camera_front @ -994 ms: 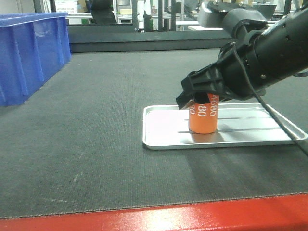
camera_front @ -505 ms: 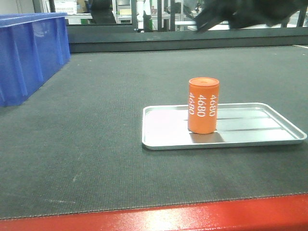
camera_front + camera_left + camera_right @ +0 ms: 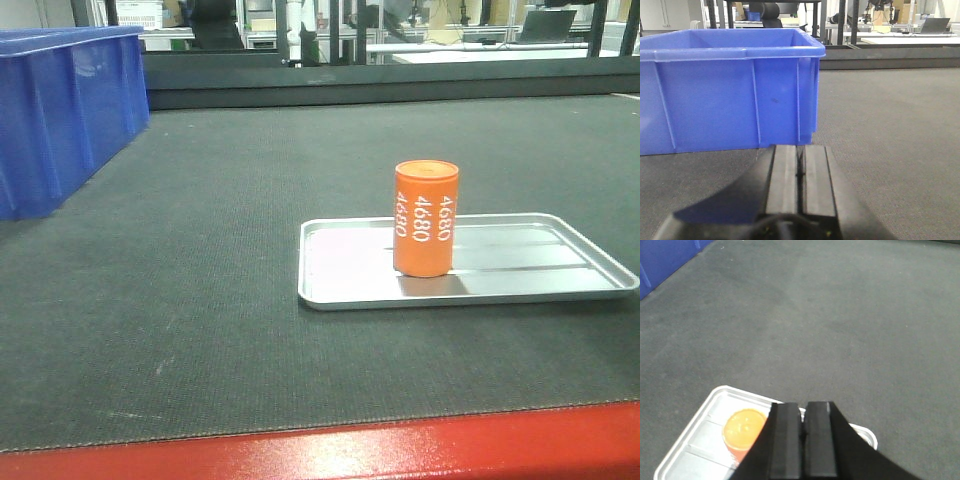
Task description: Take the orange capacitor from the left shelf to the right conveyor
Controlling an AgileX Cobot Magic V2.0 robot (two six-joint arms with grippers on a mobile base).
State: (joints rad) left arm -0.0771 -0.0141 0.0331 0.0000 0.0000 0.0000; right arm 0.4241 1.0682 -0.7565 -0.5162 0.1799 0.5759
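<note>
— Standing how, the orange capacitor?
— Upright, long axis vertical, flat top up, on the small silver tray right of frame centre, atop the conveyor.
— Grippers?
— Left gripper and right gripper both clenched, empty.

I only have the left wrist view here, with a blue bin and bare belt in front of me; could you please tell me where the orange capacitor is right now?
Observer: The orange capacitor stands upright on a small silver tray on the dark belt, nothing touching it.
Operator: Thank you. Where is the right gripper?
Observer: The right gripper is above the tray, looking down on the capacitor's top, with its fingers closed and empty.
Operator: And does the front camera show either arm?
Observer: No, neither arm appears there; it shows only the blue bin at far left, away from the tray.
</note>
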